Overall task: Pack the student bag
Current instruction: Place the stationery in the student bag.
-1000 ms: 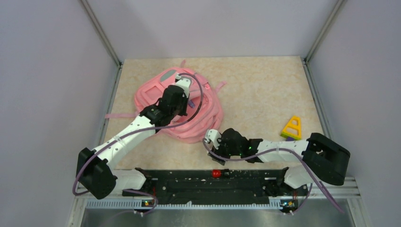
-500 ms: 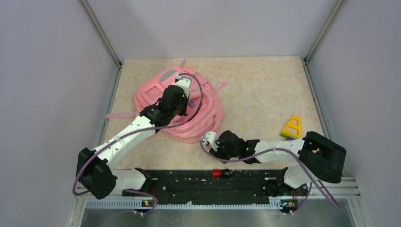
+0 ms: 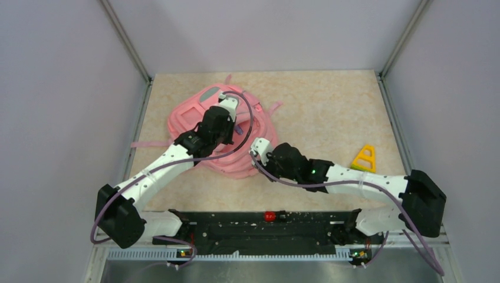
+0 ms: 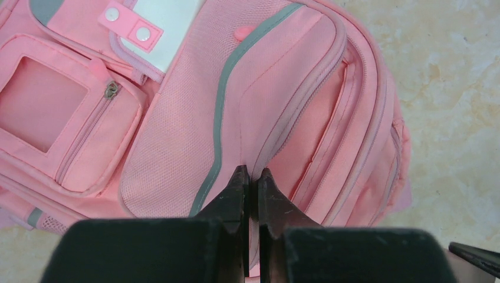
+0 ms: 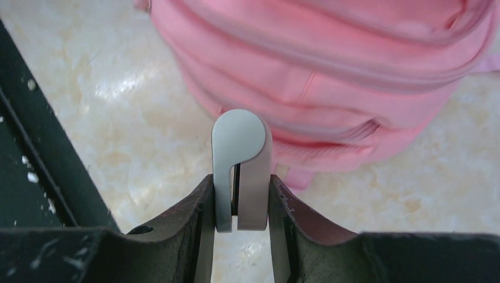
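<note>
Bag (image 3: 186, 121) looks soft, floppy and light, so take it by a zip edge. Left claw (image 4: 250, 172) is pressed together at the zip seam (image 4: 295, 112); right claw (image 5: 240, 183), at its near edge, pinches a grey piece (image 5: 239, 138).

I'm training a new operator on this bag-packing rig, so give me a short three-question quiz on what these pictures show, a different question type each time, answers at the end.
1. True or false: the left gripper hangs over bare table, away from the student bag.
2. Multiple choice: the yellow triangular piece lies A) inside the bag, B) on the table, to the right of the bag, C) in the left gripper.
3. Fill in: the right gripper is shut on a ___ rounded-tip object.

Key: 1 false, its closed fingertips pinch at the bag's zip seam; 2 B; 3 grey.
</note>
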`<action>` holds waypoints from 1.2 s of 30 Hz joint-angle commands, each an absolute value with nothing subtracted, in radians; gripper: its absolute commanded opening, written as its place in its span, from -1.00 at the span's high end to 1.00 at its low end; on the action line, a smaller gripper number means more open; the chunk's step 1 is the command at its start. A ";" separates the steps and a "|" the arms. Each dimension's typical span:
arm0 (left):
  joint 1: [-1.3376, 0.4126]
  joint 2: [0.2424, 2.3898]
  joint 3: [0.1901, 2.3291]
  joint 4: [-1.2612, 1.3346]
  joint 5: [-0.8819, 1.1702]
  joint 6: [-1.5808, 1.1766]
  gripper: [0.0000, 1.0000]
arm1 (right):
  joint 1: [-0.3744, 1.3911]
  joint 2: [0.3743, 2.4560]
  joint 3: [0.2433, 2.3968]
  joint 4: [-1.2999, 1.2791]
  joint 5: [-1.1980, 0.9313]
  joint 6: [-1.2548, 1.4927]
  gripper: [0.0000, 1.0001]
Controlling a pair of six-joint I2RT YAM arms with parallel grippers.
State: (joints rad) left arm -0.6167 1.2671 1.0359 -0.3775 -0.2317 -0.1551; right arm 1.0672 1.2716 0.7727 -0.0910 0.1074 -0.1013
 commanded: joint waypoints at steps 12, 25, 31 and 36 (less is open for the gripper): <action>-0.618 1.203 1.069 -0.313 -0.198 -0.176 1.00 | 0.831 1.699 1.229 0.094 0.052 -0.160 0.38; -0.618 1.197 1.069 -0.311 -0.176 -0.184 1.00 | 0.822 1.886 1.317 0.350 0.198 -0.109 0.25; -0.619 1.194 1.069 -0.311 -0.181 -0.183 1.00 | 0.822 1.882 1.294 0.359 0.233 -0.098 -0.22; -0.620 1.199 1.069 -0.311 -0.180 -0.183 1.00 | 0.822 1.850 1.258 0.378 0.224 -0.105 -0.31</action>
State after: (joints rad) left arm -0.5720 1.2564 1.0359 -0.3676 -0.2508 -0.2310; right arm 0.8413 1.8683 1.2694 0.2981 0.1658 -0.1272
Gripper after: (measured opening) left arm 0.037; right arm 0.646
